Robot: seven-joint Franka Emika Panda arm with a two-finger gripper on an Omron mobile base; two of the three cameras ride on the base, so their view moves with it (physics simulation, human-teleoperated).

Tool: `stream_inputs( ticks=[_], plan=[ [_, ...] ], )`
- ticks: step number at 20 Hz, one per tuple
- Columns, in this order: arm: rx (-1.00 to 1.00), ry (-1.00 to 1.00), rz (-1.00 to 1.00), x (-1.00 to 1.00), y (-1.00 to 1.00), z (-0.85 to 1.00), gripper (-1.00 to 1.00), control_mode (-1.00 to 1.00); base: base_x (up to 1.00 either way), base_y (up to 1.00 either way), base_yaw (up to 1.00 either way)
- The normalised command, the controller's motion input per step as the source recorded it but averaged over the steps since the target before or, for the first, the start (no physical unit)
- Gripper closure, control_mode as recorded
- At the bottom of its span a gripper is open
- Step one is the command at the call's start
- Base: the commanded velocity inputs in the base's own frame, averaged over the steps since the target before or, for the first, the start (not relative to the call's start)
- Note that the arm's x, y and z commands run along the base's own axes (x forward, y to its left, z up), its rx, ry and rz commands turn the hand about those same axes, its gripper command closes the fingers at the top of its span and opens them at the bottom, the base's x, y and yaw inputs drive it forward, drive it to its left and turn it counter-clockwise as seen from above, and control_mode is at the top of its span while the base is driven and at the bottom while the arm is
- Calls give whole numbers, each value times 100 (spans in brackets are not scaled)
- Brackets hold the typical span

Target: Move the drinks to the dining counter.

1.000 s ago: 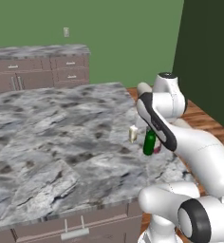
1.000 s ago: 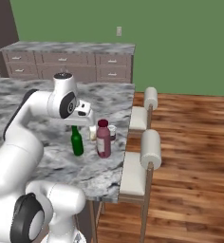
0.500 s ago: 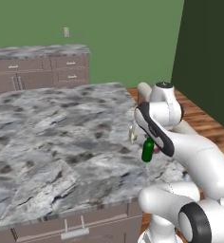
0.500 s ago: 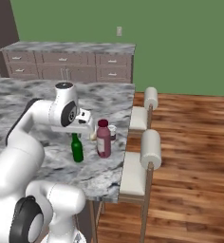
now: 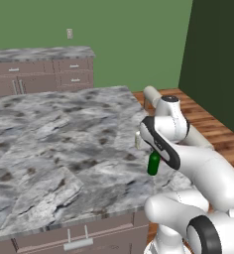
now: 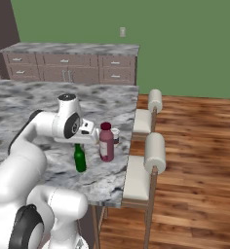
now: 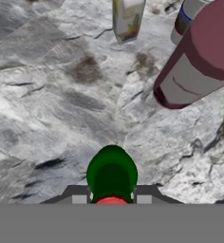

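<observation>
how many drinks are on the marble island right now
4. The green bottle stands in the hand near the stools' edge. The maroon-capped bottle is beside it, a small cup behind that, a yellowish carton nearby. Others may be hidden behind the arm.

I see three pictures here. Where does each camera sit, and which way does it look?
Left base view: behind the arm to its left, looking forward over the dining counter; the white arm rises lower right.
Right base view: behind to its right, looking at the same counter and stools; arm lower left.
Hand view: on the hand, looking down past the gripper.
All three show the green bottle that the gripper clasps.
</observation>
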Motion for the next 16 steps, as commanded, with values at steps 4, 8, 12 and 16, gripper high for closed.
stream_inputs(
  ticks=[4, 8, 12, 16],
  plan=[
    [0, 0, 0, 0, 0, -33, 100, -100, 0, 0, 0],
    [0, 0, 0, 0, 0, -28, 100, -100, 0, 0, 0],
    [0, 0, 0, 0, 0, -26, 100, -100, 0, 0, 0],
    [0, 0, 0, 0, 0, -14, 100, -100, 0, 0, 0]
  ],
)
